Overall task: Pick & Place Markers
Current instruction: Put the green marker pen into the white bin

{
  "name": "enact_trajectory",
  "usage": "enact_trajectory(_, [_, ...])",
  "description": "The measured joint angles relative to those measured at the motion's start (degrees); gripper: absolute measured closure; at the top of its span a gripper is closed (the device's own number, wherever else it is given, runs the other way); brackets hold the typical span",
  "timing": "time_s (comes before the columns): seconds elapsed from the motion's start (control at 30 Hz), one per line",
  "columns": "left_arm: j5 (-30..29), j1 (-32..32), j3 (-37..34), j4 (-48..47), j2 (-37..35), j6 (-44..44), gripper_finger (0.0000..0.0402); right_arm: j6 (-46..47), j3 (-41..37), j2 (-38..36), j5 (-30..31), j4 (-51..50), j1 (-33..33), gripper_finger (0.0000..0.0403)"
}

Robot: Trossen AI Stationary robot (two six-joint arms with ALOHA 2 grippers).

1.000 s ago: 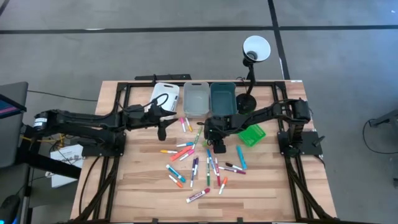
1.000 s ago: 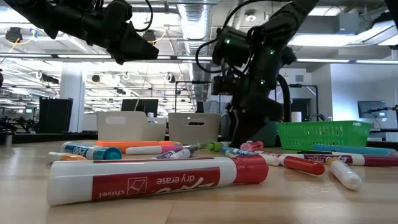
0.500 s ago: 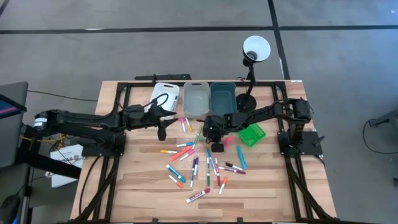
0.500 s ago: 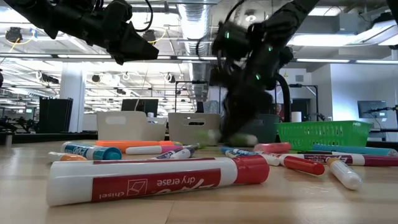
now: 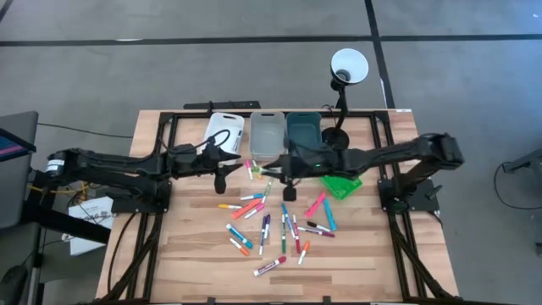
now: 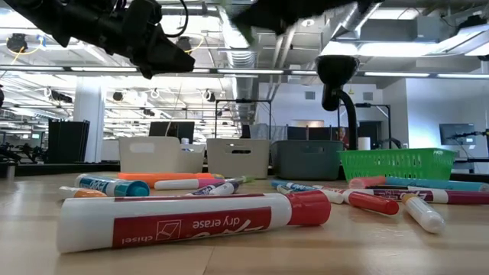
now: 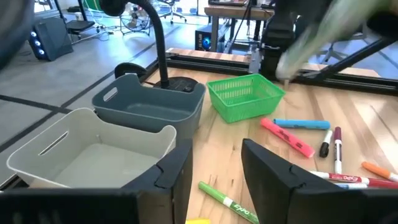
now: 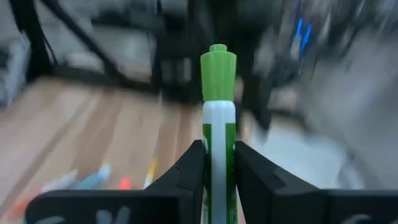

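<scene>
Nearest in the low view, a red dry-erase marker (image 6: 183, 221) lies on the table (image 5: 195, 263). The other markers (image 5: 271, 224) are scattered mid-table in mixed colours; a pink one (image 5: 315, 204) and a blue one (image 5: 329, 215) lie near the green basket (image 5: 343, 185). Right gripper (image 8: 217, 168) is raised above the table near the grey bins, fingers clamped on a green marker (image 8: 218, 130) that stands up between them. Left gripper (image 7: 214, 168) hovers above the table by the white bin (image 5: 225, 134), fingers partly apart, gripping nothing. At the far edge sit the light grey bin (image 5: 265, 135), the dark grey bin (image 5: 303, 133) and a lamp (image 5: 348, 68).
</scene>
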Motion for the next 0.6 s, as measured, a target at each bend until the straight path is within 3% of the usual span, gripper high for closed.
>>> enact_trajectory(0.07, [-0.01, -0.37, 0.00, 0.01, 0.00, 0.00, 0.0268, -4.06, -2.94, -1.70, -0.40, 8.72, 0.66, 0.0346])
enact_trajectory(0.2, [0.00, -0.73, 0.00, 1.00, 0.01, 0.00, 0.0268, -8.30, -11.31, 0.45, -5.89, 36.81, -0.33, 0.0328])
enact_trajectory(0.33, [0.50, -0.71, 0.02, 3.28, 0.00, 0.09, 0.0268, -0.35, -14.13, 10.06, -9.10, 61.22, -2.76, 0.0316])
enact_trajectory(0.43, [3.10, -0.73, 0.02, 5.07, 0.00, 0.15, 0.0268, 3.79, -12.73, 17.08, -9.12, 68.36, -3.83, 0.0320])
enact_trajectory(0.6, [4.62, -0.74, 0.02, 5.62, 0.01, 0.46, 0.0268, 8.43, -8.04, 23.78, -9.20, 70.70, -3.95, 0.0332])
